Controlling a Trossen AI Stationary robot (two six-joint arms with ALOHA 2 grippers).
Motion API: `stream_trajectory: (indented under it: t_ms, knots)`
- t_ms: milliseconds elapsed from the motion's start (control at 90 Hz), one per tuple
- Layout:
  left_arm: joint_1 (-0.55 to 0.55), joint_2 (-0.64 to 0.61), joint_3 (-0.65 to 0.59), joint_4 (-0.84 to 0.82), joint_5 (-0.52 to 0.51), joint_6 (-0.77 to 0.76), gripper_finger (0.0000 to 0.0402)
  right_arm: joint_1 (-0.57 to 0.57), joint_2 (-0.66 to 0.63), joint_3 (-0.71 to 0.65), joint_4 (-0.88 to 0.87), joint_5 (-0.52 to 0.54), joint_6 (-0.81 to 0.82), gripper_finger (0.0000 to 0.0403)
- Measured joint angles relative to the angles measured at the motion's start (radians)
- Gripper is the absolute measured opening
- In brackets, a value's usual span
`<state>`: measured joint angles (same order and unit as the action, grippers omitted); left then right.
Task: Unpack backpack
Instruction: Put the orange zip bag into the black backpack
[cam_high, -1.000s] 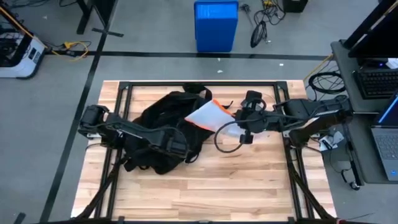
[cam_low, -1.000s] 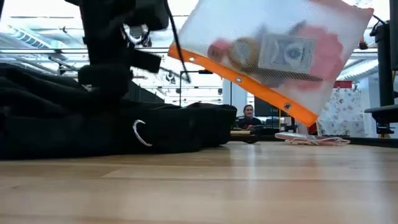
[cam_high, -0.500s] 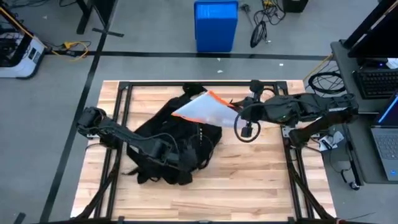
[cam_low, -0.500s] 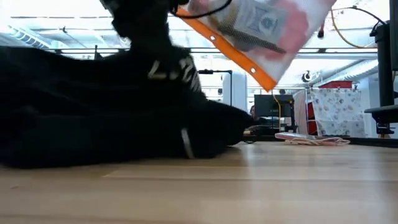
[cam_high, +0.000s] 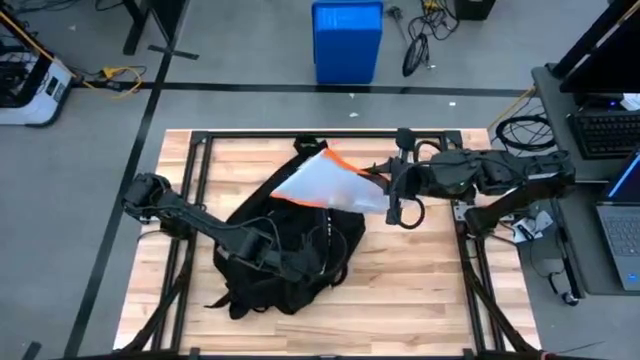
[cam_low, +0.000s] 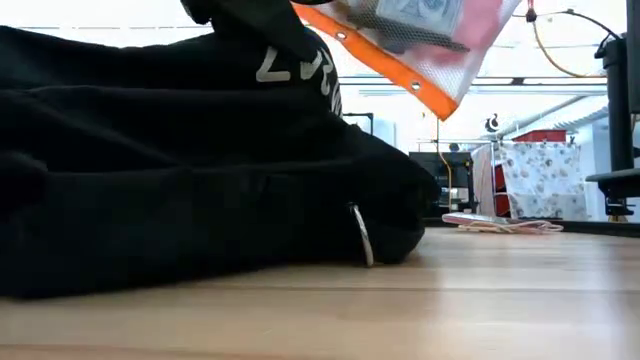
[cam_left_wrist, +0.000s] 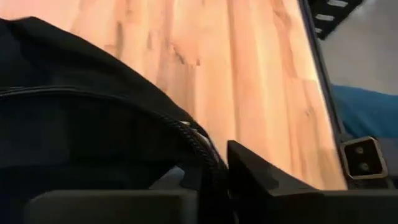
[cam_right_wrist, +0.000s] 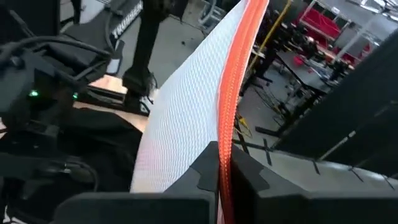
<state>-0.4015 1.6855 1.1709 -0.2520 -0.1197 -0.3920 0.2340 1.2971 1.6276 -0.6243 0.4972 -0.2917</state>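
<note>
Backpack (cam_high: 290, 255): soft, floppy; left gripper (cam_high: 268, 258) clenched on zipper edge. Right gripper (cam_high: 385, 185) pinching light mesh pouch (cam_high: 325, 183) by orange edge.

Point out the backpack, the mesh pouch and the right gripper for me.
backpack (cam_high: 290, 265): high view, on its black fabric body.
mesh pouch (cam_high: 322, 183): high view, on its white mesh face.
right gripper (cam_right_wrist: 221, 163): right wrist view, where its fingers clamp the pouch's orange edge.

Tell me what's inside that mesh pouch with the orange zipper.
Through the pouch's mesh, the low view shows a printed card or packet and something pink. The rest is cut off by the picture's edge. The right end effector grips its zipper edge above the backpack.
</note>
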Motion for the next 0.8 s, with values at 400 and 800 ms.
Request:
stream_trajectory:
  t_ms: [400, 800]
  knots:
    - [-0.007, -0.098, 0.033, -0.085, 0.017, 0.006, 0.0237, -0.074, 0.062, 0.000, 0.114, -0.114, -0.122, 0.0000]
    - [-0.134, -0.368, 0.034, -0.349, -0.048, -0.072, 0.0235, -0.182, 0.047, 0.000, 0.277, -0.178, -0.234, 0.0000]
